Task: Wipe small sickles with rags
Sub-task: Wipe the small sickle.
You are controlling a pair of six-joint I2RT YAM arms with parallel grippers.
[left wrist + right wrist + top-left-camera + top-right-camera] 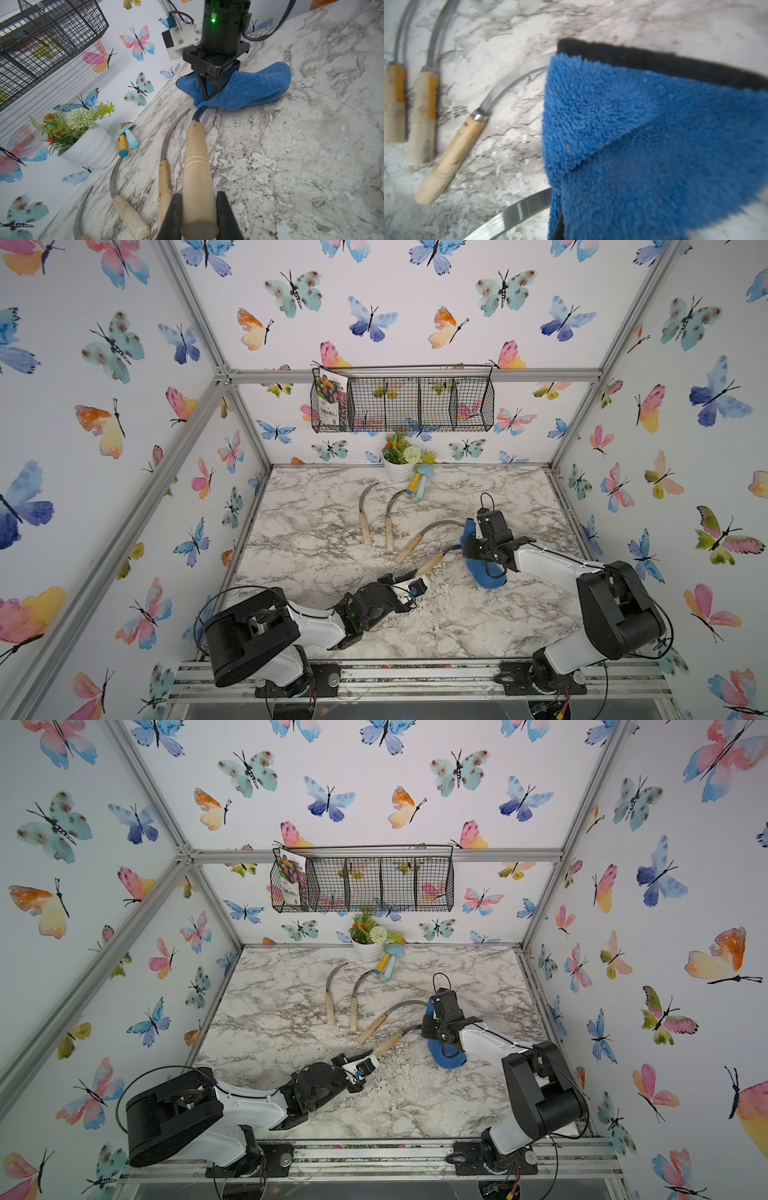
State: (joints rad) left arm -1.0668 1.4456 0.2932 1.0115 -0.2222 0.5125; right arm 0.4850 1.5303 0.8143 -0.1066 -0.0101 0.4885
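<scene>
Marbled surface [316,506]: your left jaws clamp sickle [197,176] handle, right jaws pinch rag [249,89] over blade. One wipe under way; three sickles [389,535] probably remain.

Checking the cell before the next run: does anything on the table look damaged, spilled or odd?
Yes. The marble tabletop is worn near the left gripper: its surface is chipped, with pale flakes scattered about. The toy garden tools lie by the white pot.
</scene>
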